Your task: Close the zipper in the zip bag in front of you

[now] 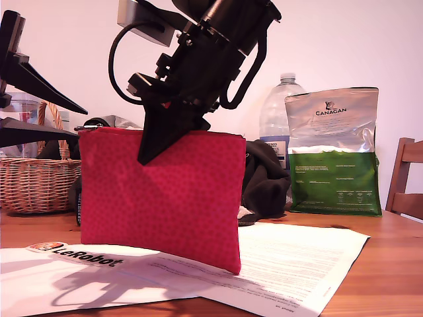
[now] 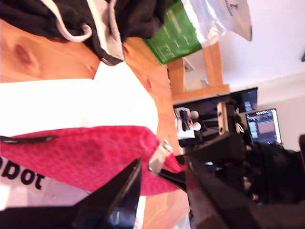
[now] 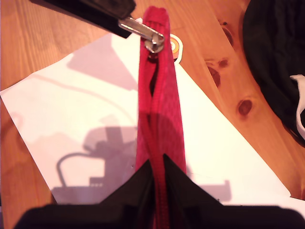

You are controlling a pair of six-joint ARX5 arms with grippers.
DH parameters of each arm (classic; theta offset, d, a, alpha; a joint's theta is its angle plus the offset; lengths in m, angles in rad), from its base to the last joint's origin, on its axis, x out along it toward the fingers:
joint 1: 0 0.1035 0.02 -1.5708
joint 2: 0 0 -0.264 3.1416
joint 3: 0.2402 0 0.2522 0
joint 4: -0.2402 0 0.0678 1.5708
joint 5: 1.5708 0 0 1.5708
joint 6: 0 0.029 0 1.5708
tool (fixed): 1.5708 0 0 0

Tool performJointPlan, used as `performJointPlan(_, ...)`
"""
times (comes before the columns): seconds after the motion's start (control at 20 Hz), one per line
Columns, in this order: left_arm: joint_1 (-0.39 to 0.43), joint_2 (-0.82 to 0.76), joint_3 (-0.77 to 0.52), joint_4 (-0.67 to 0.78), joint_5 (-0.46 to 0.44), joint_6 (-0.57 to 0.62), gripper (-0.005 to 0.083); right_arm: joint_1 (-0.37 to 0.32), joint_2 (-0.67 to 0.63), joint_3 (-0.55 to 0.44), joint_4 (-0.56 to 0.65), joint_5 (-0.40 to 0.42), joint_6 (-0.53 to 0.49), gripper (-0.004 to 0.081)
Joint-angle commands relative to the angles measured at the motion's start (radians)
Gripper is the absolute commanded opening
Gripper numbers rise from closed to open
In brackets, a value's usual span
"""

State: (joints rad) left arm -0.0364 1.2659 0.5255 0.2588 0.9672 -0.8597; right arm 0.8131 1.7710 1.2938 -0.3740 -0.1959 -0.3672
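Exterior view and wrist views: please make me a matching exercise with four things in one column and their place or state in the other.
Things:
1. zip bag
2. pull tab
3. Canagan bag
4. wicker basket

Places or states:
A. at the exterior view's left edge
B. between the jaws of my first gripper
C. green and silver, at the exterior view's right
D. upright, clamped at its top edge by my second gripper

Pairs: 1-D, 2-B, 3-C, 4-A

- Our second gripper (image 1: 155, 148) pinches the top edge of the zip bag (image 1: 165, 198), held upright over white paper (image 1: 291, 264)
- A Canagan bag (image 1: 334, 155) stands at the exterior view's right, a wicker basket (image 1: 33, 181) at its left
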Motion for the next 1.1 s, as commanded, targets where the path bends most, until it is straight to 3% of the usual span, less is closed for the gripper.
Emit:
performJointPlan(0.0,0.003,0.017,0.001,0.015,0.000,-0.005,0.0226,0.003,0.006,-0.010,0.017,-0.003,-0.004,-0.0010)
performJointPlan(0.95,0.001,0.064,0.009,0.064,-0.004,-0.008,0.0212,0.003,0.006,-0.010,0.018,-0.003,-0.006,-0.0010)
performJointPlan(1.05,0.001,0.064,0.019,0.064,-0.003,-0.008,0.0181,0.003,0.006,-0.010,0.017,-0.003,-0.006,-0.0010)
